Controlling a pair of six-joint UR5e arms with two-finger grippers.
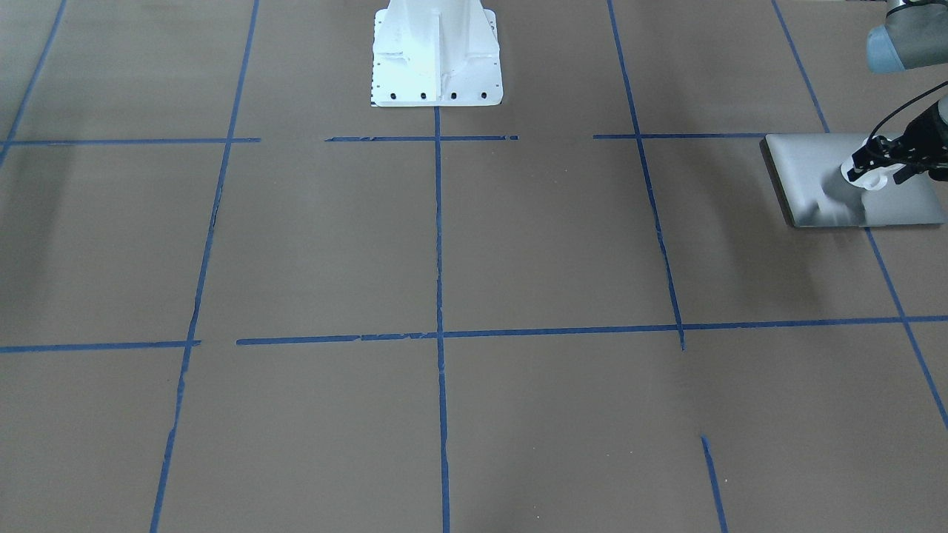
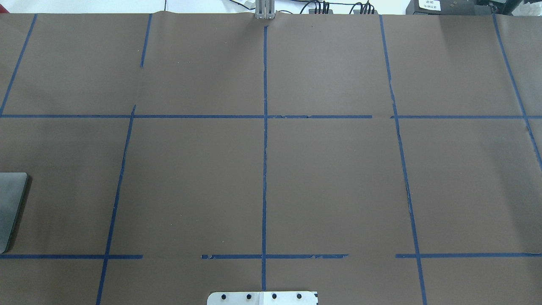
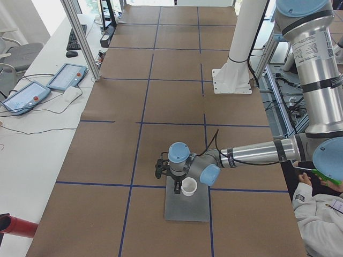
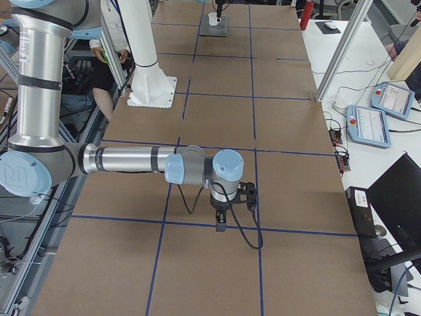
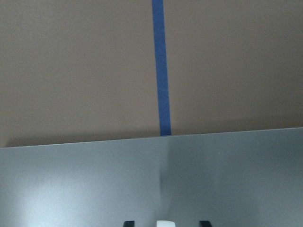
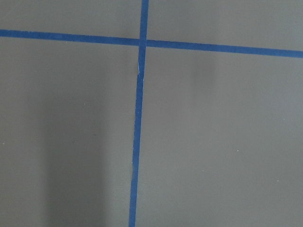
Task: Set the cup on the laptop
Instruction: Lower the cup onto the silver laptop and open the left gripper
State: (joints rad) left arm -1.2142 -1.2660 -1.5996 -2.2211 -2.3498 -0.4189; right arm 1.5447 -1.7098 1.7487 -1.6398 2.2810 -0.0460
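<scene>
The silver-grey laptop (image 1: 822, 174) lies closed at the table's left end; its edge shows in the overhead view (image 2: 10, 207). The small white cup (image 1: 865, 182) sits low over the lid's middle, touching it or just above it. My left gripper (image 1: 876, 176) points down with one finger on each side of the cup and is opening around it. The left wrist view shows the lid (image 5: 142, 184), the cup's rim (image 5: 164, 223) and two fingertips (image 5: 128, 223). My right gripper (image 4: 220, 227) hangs over bare table far from the laptop; I cannot tell whether it is open or shut.
The white robot base (image 1: 437, 59) stands at the table's middle rear edge. Blue tape lines (image 2: 264, 148) grid the brown table. Two teach pendants (image 3: 64, 77) lie on the side bench. A seated person (image 3: 321, 214) is close behind the left arm.
</scene>
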